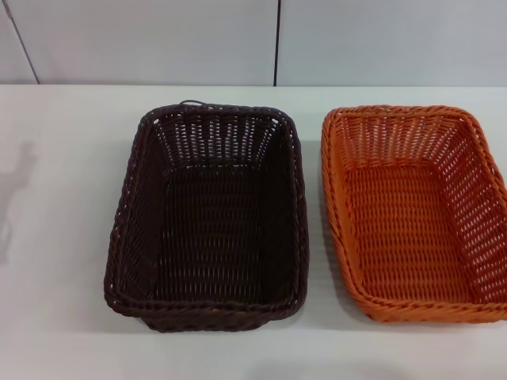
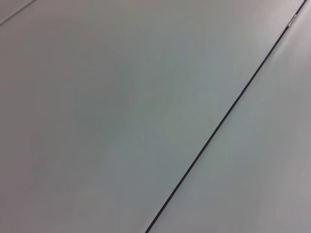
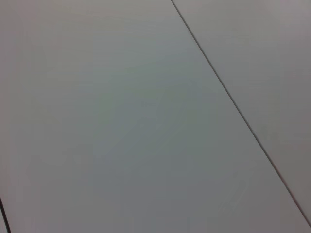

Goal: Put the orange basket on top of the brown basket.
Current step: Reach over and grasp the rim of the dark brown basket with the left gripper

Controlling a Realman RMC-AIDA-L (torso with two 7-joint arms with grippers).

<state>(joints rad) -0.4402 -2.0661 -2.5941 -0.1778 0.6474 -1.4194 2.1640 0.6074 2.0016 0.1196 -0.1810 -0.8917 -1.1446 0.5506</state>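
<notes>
- Head view: the brown basket sits mid-bench, the orange basket just beside it on the right, rims apart by a narrow strip of white bench. The orange basket's right rim runs off the picture's edge. Neither hand shows here.
- Left wrist view: only a pale panel with a dark seam; the left hand's state cannot be told.
- Right wrist view: another pale panel and seam; the right hand's state cannot be told.

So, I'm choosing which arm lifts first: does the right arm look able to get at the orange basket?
Probably yes. The orange basket sits on the robot's right side of the table, empty, apart from the brown basket, with nothing over it. The right gripper itself isn't in view.
</notes>
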